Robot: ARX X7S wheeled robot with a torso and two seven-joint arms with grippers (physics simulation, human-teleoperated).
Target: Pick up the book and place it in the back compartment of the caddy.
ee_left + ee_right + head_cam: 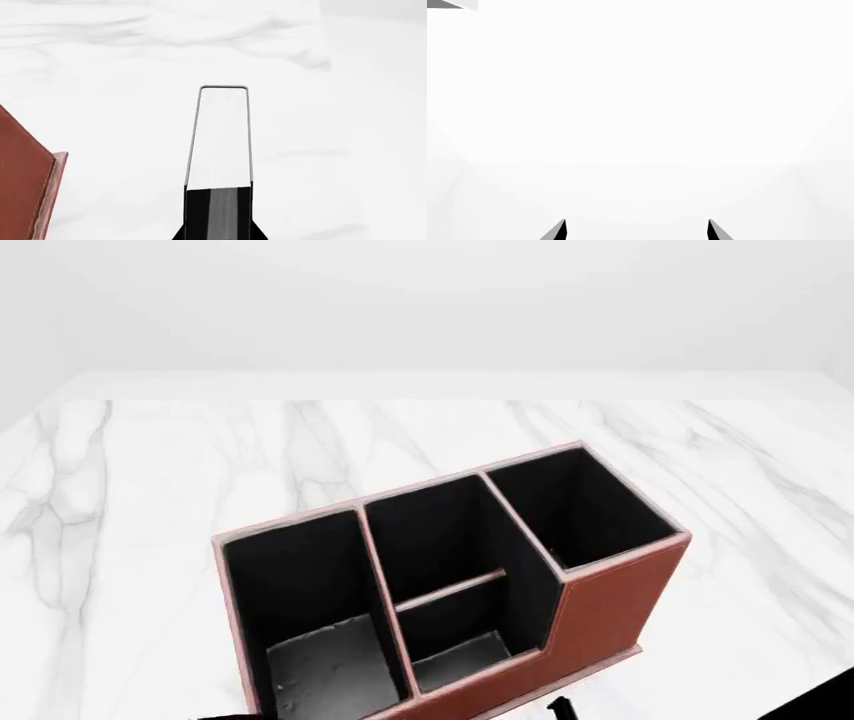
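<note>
Holding left gripper point(219, 220): looks clamped on the lower end of the book point(222, 140); its fingers hardly show.
Book: edge-on above the marble table point(320, 150), white pages between thin black covers. Likely light, stiff and slick, so press flat on both covers.
Right gripper point(637, 231): tips well apart, empty.
Caddy point(607, 590): near the book, four black cells, all vacant.

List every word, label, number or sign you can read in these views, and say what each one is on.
None: no readable text shows in any view.
The caddy has plain reddish-brown walls and black cells, with no label or brand.
The marble table carries only grey veining.
The book, held edge-on in the left tool, shows no title.
The right tool faces blank white.
</note>
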